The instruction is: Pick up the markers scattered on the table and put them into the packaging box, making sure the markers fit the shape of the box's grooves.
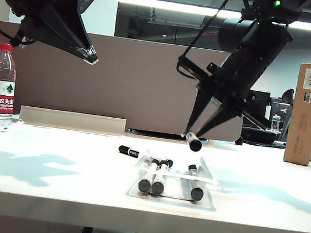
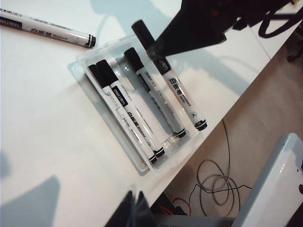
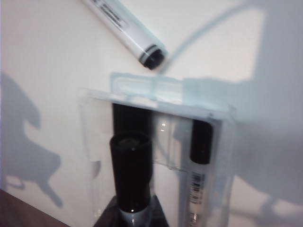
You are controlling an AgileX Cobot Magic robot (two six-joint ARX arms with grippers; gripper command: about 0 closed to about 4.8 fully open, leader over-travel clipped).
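The clear packaging box [image 1: 174, 189] lies on the white table [image 1: 48, 177] near its front edge, with three markers [image 1: 160, 176] in its grooves. My right gripper [image 1: 194, 135] hangs just above the box's far end, shut on a fourth marker [image 1: 193, 142] with the tail end pointing forward and down. In the right wrist view that marker [image 3: 131, 170] juts out from the gripper [image 3: 132, 215] over the box [image 3: 142, 87]. Another marker [image 1: 129, 151] lies loose behind the box. My left gripper [image 1: 91, 57] is high at the upper left, shut and empty; its tips [image 2: 135, 203] show over the table edge.
A water bottle [image 1: 1, 86] stands at the far left of the table and a tall brown carton [image 1: 307, 112] at the far right. A partition wall runs along the back. Cables [image 2: 213, 179] lie on the floor below the table's front edge.
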